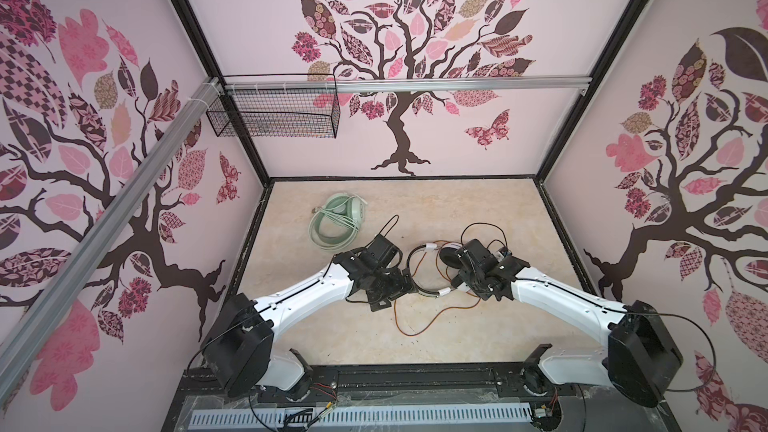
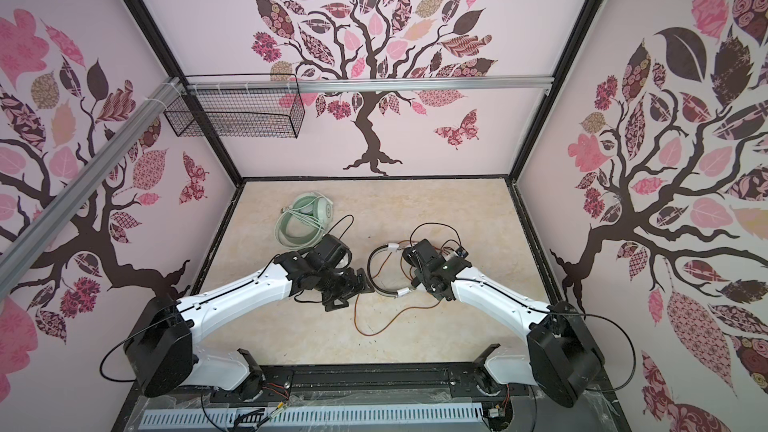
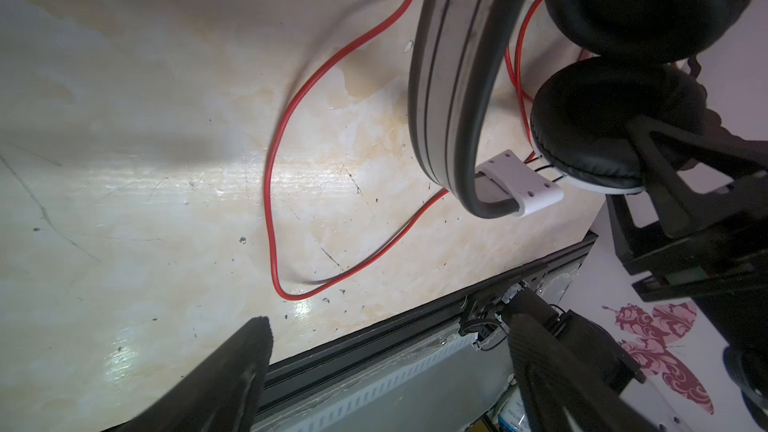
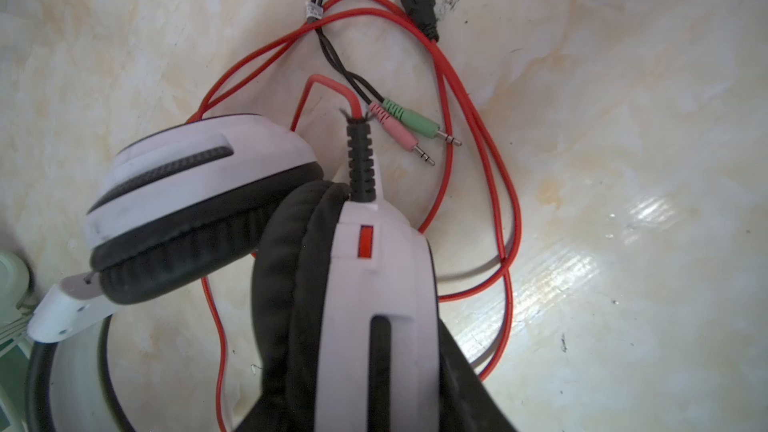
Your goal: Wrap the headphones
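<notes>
Mint-green headphones (image 1: 345, 207); white-and-black headphones (image 4: 374, 284), red cord (image 3: 269, 201); marbled beige table (image 3: 124, 160)

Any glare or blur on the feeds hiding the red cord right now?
Left wrist view: the red cord is sharp, though glare whitens the table beside it. Right wrist view: glare lies off the cord; the white-and-black headphones go soft near the lens. Both top views: even light, cord thin.

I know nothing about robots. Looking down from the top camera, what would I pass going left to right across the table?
green headphones → left gripper, open → white headphones, by their thin black band → right gripper, closed on one of their cups. The red cord overlaps these, so it is left out.
</notes>
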`<state>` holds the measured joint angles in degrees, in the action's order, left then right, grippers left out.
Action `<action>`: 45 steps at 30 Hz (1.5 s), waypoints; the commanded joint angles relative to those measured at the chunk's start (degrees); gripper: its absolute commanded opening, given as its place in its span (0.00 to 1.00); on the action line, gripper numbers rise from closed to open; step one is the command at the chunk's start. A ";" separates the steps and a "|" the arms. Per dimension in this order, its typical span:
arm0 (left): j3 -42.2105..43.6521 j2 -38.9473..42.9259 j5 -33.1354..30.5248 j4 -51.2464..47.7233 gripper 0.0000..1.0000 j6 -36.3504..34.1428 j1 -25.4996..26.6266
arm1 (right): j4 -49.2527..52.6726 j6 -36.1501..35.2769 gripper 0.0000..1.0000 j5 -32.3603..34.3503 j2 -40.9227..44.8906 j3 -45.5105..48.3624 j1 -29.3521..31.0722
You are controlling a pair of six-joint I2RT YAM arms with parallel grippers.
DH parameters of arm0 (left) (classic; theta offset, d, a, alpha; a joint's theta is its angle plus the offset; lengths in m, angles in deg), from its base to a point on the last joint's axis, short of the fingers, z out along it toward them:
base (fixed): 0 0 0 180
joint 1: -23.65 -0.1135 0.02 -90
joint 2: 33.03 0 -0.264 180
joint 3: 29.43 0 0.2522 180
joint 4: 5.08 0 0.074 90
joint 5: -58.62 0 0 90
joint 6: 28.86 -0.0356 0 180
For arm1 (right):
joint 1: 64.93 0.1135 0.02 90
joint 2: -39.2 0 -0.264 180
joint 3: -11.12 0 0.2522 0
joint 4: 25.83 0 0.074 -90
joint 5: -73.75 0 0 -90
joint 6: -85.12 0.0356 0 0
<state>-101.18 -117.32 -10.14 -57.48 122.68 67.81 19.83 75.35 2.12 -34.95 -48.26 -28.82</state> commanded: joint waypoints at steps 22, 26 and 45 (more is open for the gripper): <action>-26.86 -27.66 0.60 -7.86 0.86 19.31 3.55 | -7.75 -1.95 0.18 10.59 8.50 6.76 0.29; -27.94 -29.54 1.07 -7.29 0.68 19.76 3.56 | -8.16 -4.46 0.18 12.09 10.85 7.49 0.28; -36.89 -29.45 -3.73 -19.98 0.58 8.60 4.79 | -5.68 -12.03 0.24 8.21 12.36 -0.41 0.28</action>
<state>-135.54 -147.33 -12.83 -74.31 133.98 71.90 16.79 63.44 12.03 -21.81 -45.62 -28.73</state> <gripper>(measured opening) 0.587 0.402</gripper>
